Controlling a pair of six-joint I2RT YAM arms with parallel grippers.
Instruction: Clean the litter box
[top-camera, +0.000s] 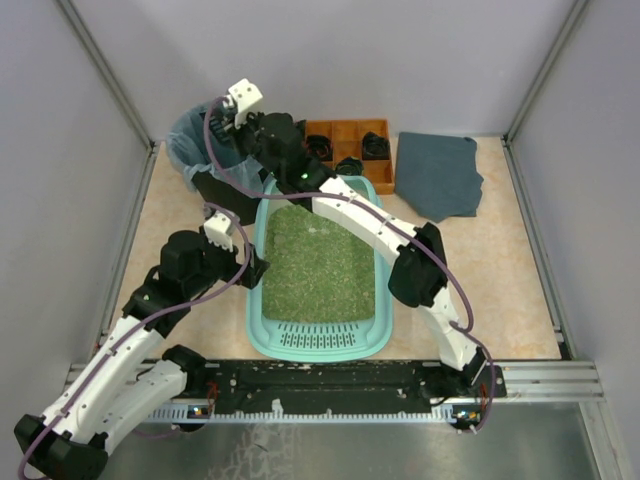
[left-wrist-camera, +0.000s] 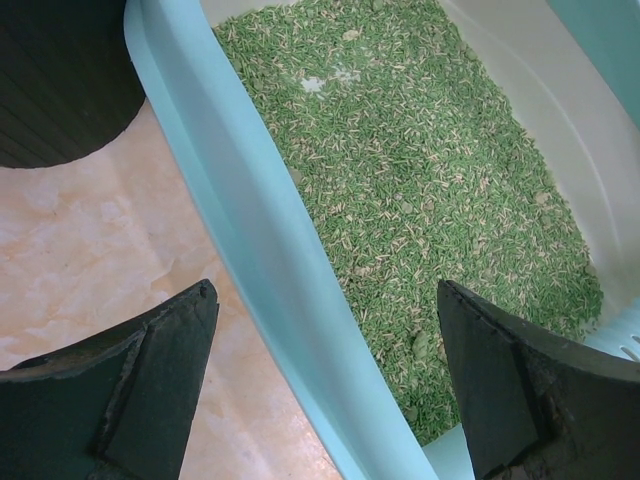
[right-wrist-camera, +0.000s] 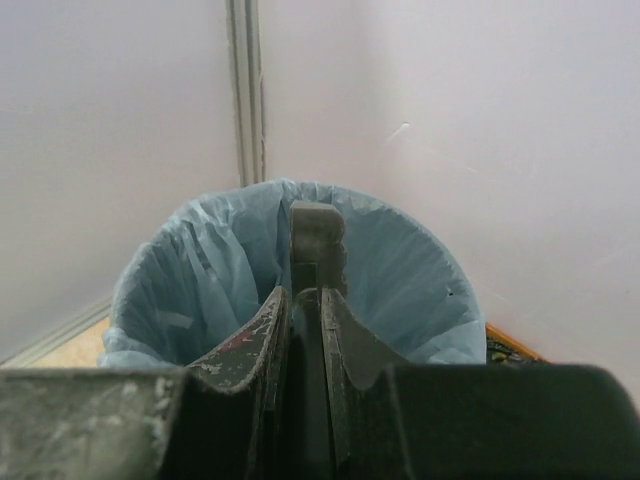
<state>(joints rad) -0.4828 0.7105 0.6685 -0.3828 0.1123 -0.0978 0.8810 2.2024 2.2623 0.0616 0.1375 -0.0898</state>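
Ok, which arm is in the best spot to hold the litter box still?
Probably left. Its open left gripper straddles the side wall of the litter box, one finger outside, one over the litter. The right gripper is shut on a dark tool above the bin.

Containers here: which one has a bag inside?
The black bin at the far left, lined with a light-blue bag; the teal litter box holds green litter, the orange tray has compartments.

No readable text, labels or numbers
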